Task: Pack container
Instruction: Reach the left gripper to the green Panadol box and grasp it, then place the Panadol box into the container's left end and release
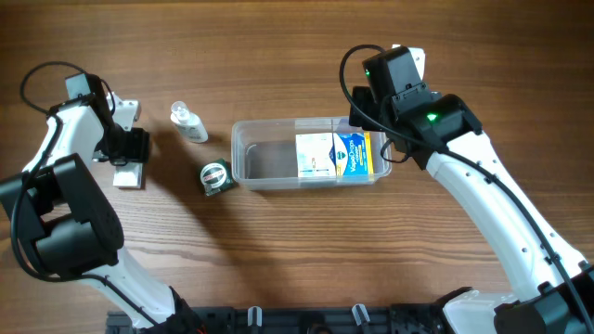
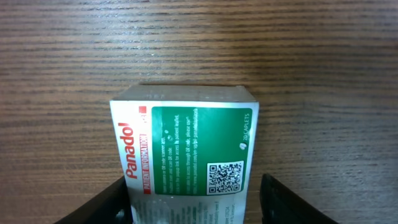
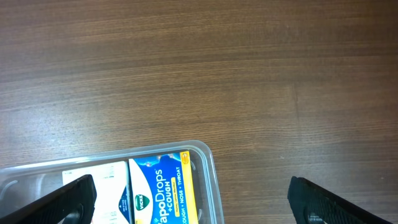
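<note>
The clear plastic container stands at the table's middle. It holds a white box and a blue and yellow VapoDrops box; both also show in the right wrist view, the VapoDrops box near the container's right rim. My right gripper is open wide and empty above that end, under the arm in the overhead view. My left gripper is open around a white and green Panadol box lying on the table at far left. The left finger is against the box and the right finger stands apart from it.
A small white bottle lies left of the container. A small green box with a round label sits by the container's front left corner. Bare wooden table lies beyond the container.
</note>
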